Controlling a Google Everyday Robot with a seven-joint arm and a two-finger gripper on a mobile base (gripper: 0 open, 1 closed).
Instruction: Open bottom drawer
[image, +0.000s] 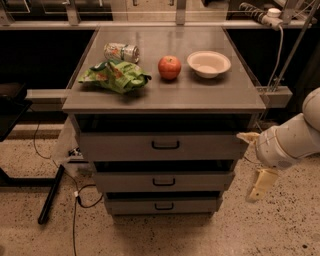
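Note:
The bottom drawer (162, 204) is the slimmest grey front, lowest in the cabinet, with a small black bar handle (162, 206) at its centre. It sits pushed in, in line with the two drawers above. My gripper (254, 161) hangs off the cabinet's right side, about level with the middle drawer (163, 181). Its two cream fingers (261, 183) stand well apart, open and empty. It touches no drawer and is above and right of the bottom drawer's handle.
On the cabinet top (210, 95) lie a green chip bag (114, 76), a tipped can (121, 51), a red apple (169, 67) and a white bowl (209, 63). Cables (75, 200) and a black bar (50, 195) lie on the floor at the left.

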